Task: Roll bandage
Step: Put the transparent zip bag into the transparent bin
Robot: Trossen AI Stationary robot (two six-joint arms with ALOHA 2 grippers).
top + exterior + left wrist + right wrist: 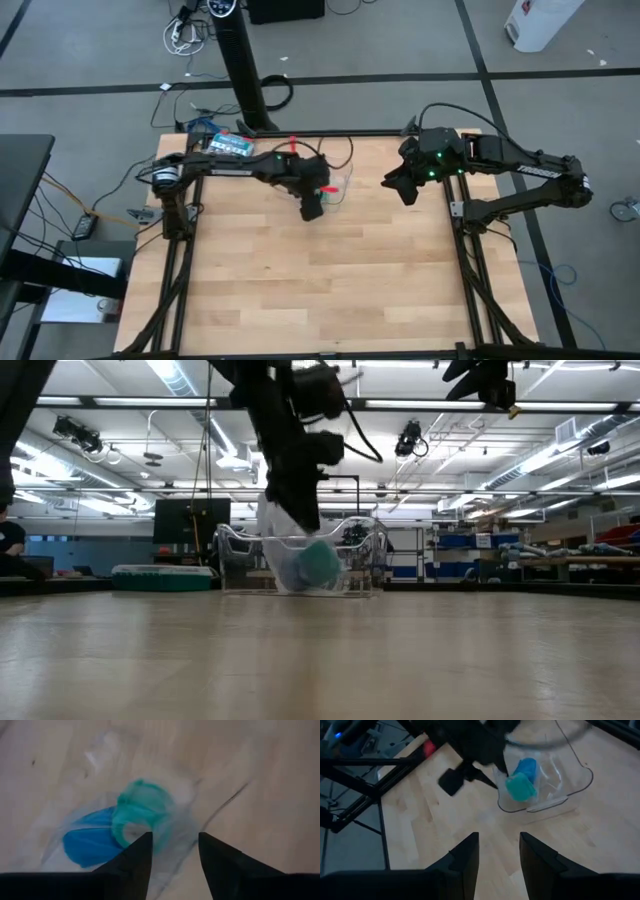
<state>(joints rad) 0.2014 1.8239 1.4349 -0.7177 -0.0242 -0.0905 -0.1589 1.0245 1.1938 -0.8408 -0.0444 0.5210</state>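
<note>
Bandage (90, 842) half-hidden behind teal roll (142, 812).

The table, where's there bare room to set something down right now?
The whole near half of the table is bare wood, and so is the strip between the left gripper and the right gripper. It is crowded at the far edge: the clear tray with the bandage and the teal roll.

Soft blue cloth bandage (87, 842) lies in a glossy clear plastic tray (570, 790) on matt wood table (330, 290).
</note>
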